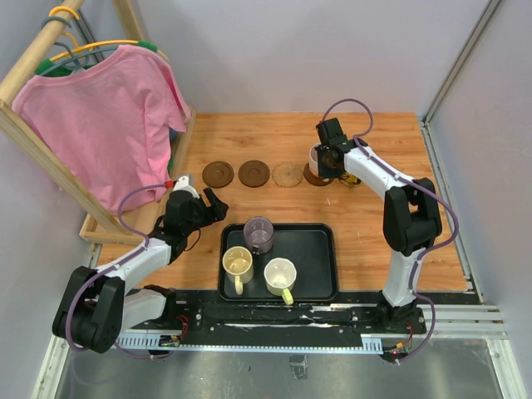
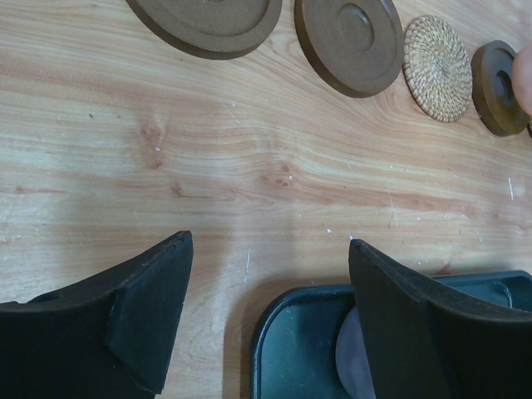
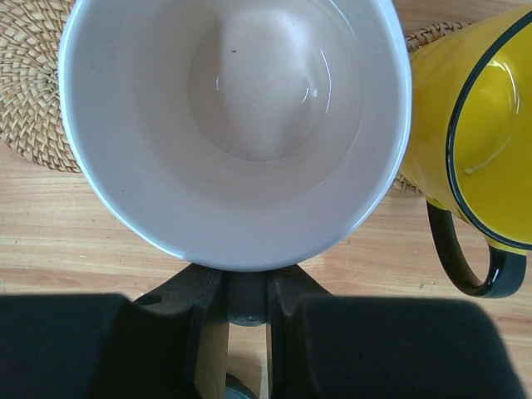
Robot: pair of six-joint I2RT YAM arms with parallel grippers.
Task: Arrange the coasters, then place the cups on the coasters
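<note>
Right hand (image 3: pixel 247 299): gripped pinkish cup (image 3: pixel 249 125) by its handle.
Cup: hung directly over dark coaster (image 1: pixel 314 177), upper right of centre (contact unclear).
Left hand (image 2: pixel 270 316): stood open, empty, farther off.

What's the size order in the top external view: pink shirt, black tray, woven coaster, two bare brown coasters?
1. pink shirt
2. black tray
3. Tied: left brown coaster, next brown coaster, woven coaster; they look alike.
</note>
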